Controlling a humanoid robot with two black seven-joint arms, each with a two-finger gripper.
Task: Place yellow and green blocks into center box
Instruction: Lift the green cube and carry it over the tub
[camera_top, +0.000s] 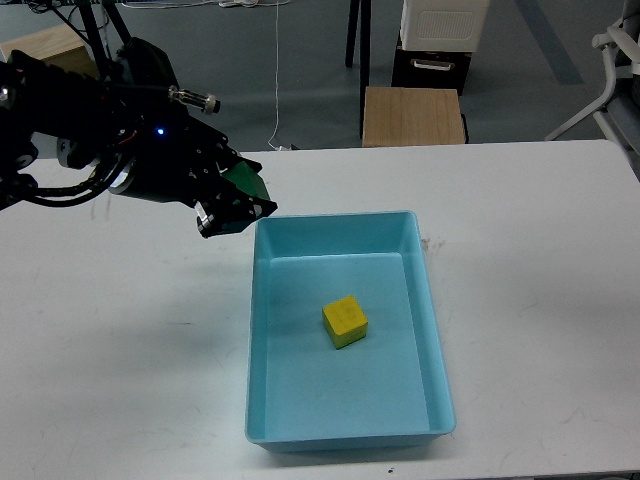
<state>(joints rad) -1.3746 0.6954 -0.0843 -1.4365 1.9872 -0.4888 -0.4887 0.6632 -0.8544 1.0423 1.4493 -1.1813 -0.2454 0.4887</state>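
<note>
Head view, forward-down, seemingly near table (120, 380)

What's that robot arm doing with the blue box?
The robot's left claw is holding a green block just beyond the top left corner of the light blue tray, which sits on the white table. A yellow block already lies inside the tray, near its middle. The green one is not in yet, so it looks about to be carried over and dropped in. The right arm isn't in view.

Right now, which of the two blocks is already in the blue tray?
The yellow block, lying on the tray floor. The green block is held in the left tool, outside the rim.
</note>
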